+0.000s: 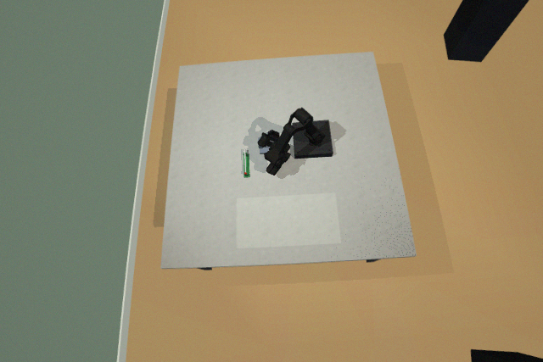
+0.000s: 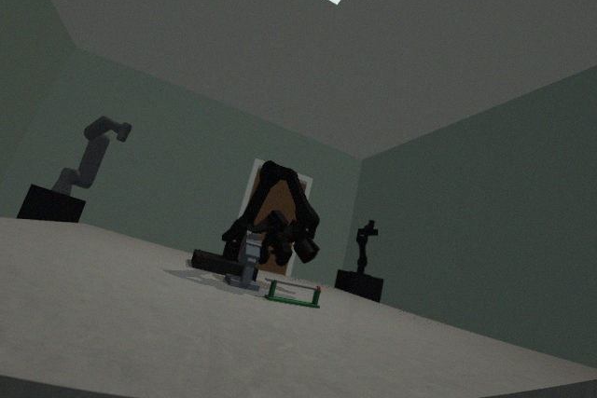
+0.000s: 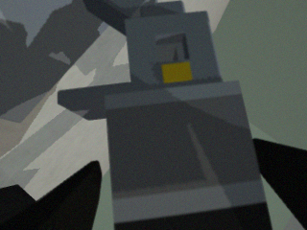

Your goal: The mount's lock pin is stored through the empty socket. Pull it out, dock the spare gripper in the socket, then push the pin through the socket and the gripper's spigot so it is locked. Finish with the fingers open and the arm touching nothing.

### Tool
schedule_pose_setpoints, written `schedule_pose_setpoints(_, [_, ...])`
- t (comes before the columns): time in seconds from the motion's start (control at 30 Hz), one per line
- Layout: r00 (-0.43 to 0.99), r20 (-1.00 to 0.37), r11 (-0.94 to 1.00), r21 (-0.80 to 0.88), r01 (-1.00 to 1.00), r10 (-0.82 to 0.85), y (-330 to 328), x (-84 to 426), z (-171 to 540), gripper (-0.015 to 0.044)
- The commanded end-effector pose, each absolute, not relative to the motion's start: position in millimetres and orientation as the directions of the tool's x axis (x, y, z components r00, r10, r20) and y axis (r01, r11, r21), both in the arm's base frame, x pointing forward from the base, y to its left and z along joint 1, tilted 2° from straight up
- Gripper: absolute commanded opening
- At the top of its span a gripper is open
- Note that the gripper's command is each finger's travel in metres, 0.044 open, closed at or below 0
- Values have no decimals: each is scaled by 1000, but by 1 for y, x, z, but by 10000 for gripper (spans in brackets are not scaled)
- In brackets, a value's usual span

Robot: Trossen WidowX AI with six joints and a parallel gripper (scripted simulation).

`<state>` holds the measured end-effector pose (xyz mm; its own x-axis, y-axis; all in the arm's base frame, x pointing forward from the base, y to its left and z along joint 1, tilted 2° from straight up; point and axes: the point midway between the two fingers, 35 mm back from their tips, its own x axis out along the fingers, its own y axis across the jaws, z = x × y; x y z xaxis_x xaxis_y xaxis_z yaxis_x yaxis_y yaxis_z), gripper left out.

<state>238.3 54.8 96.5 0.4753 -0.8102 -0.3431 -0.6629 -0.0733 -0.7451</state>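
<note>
The grey mount (image 1: 263,149) (image 2: 247,274) stands on the table. In the wrist view its socket (image 3: 144,50) has a square window with a yellow patch in its lower part. The spare gripper's grey block (image 3: 179,149) sits close against the socket, with no spigot showing between them; how deep the spigot sits is hidden. My gripper (image 3: 176,156) is open, one black finger on each side of the block with a gap at the left. The grey lock pin (image 1: 244,158) (image 2: 292,283) with a red end rests on the green rack (image 2: 291,302), apart from the socket.
The arm's black base (image 1: 312,149) stands close to the mount. The green rack stands on the other side of the mount, near it. A pale rectangle (image 1: 288,220) is marked on the table (image 1: 210,99). Other robots stand on pedestals away from the table.
</note>
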Motion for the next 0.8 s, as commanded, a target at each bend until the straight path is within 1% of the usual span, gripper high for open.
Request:
schedule_pose_setpoints(0.0, [475,-344,-72,-745,-663,-810,54,232,102,440])
schedule_pose_setpoints(0.57, [479,-336,-91,-736,-670,-811,52,203,128,440])
schedule_pose_setpoints(0.77, [492,-352,-92,-733,-674,-796,50,197,133,440])
